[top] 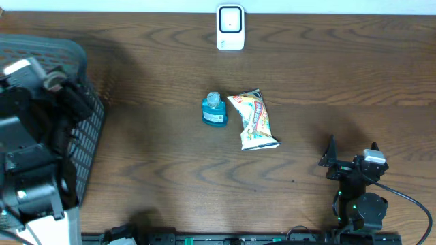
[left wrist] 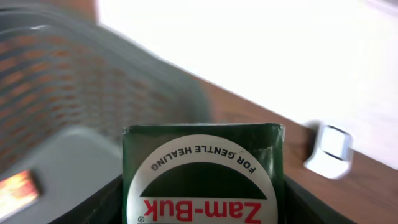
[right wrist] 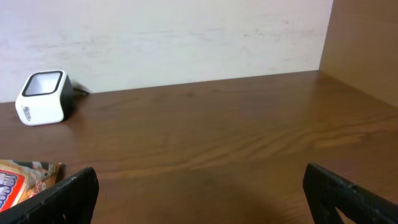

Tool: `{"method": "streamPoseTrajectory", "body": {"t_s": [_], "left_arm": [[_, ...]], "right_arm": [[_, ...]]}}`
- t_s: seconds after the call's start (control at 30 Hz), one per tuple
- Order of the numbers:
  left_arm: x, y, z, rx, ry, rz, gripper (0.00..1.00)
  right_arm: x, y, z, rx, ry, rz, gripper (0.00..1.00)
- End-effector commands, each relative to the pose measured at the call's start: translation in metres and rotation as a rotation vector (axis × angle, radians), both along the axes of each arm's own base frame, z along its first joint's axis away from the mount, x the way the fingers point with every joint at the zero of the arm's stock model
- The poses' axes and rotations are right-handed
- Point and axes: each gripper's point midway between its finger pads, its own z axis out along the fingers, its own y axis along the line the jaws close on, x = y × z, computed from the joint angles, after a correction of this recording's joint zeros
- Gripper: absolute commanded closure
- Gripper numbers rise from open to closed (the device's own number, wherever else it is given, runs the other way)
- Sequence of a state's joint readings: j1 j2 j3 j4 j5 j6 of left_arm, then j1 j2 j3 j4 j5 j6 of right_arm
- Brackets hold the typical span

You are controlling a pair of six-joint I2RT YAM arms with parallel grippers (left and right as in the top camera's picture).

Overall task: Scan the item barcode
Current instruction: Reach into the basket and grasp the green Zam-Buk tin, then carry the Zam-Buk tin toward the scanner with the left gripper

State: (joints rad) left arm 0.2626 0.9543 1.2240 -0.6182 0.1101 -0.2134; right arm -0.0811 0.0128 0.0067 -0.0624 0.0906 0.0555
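zam-buk box clamped in left tool, scanner well apart

the left tool (left wrist: 202, 208) is closed on a green zam-buk box (left wrist: 202, 168), one dark finger pressed against each side of it. in the left wrist view the round white label faces the camera and its red lettering reads upside down. a grey mesh basket (left wrist: 74, 93) fills the background from 9 to 11 o'clock of the box. the white scanner (left wrist: 329, 149) stands at 3 o'clock, well apart from the box.

from overhead, the left arm sits over the basket at the 9 o'clock edge of the worktop (top: 327, 82), and the scanner is at the 12 o'clock edge. near the middle lie a blue bottle (top: 214, 110) and a snack packet (top: 255, 121), the bottle just beside the packet at its 9 o'clock. the right tool (right wrist: 205, 196), at about 5 o'clock, has its fingers spread wide apart with nothing between them.
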Motion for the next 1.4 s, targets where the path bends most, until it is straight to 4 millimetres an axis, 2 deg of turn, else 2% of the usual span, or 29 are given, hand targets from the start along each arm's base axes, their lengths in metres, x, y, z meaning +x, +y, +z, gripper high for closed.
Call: {"method": "streamPoseTrajectory", "body": {"t_s": [0.0, 0.07, 0.2, 0.3, 0.37, 0.57, 0.7, 0.9, 1.13, 1.27, 1.3, 1.37], "left_arm": [[0.0, -0.038, 0.021, -0.002, -0.073, -0.126, 0.36], [0.002, -0.067, 0.023, -0.01, -0.081, -0.226, 0.36], [0.004, -0.111, 0.016, -0.018, -0.057, -0.37, 0.36], [0.006, -0.14, 0.001, -0.024, 0.0, -0.462, 0.36], [0.006, -0.156, -0.02, -0.02, 0.084, -0.504, 0.36], [0.002, -0.164, -0.106, 0.026, 0.44, -0.47, 0.37], [0.006, -0.175, -0.167, 0.025, 0.63, -0.466, 0.41], [0.021, -0.194, -0.233, 0.024, 0.788, -0.456, 0.42], [0.034, -0.199, -0.293, 0.038, 0.905, -0.443, 0.42], [0.031, -0.198, -0.315, 0.045, 0.965, -0.434, 0.41], [0.029, -0.198, -0.319, 0.047, 0.977, -0.432, 0.39], [0.028, -0.197, -0.32, 0.049, 0.985, -0.431, 0.27]], "right_arm": [[0.0, -0.002, 0.0, -0.012, 0.002, -0.01, 0.01], [0.0, -0.002, 0.0, -0.012, 0.002, -0.01, 0.01], [0.0, -0.002, 0.0, -0.012, 0.002, -0.01, 0.01], [0.0, -0.002, 0.0, -0.012, 0.002, -0.01, 0.01], [0.0, -0.002, 0.0, -0.012, 0.002, -0.01, 0.01], [0.0, -0.002, 0.0, -0.012, 0.002, -0.01, 0.01], [0.0, -0.002, 0.0, -0.012, 0.002, -0.01, 0.01], [0.0, -0.002, 0.0, -0.012, 0.002, -0.01, 0.01], [0.0, -0.002, 0.0, -0.012, 0.002, -0.01, 0.01], [0.0, -0.002, 0.0, -0.012, 0.002, -0.01, 0.01], [0.0, -0.002, 0.0, -0.012, 0.002, -0.01, 0.01], [-0.001, -0.002, 0.0, -0.012, 0.002, -0.011, 0.01]]}}
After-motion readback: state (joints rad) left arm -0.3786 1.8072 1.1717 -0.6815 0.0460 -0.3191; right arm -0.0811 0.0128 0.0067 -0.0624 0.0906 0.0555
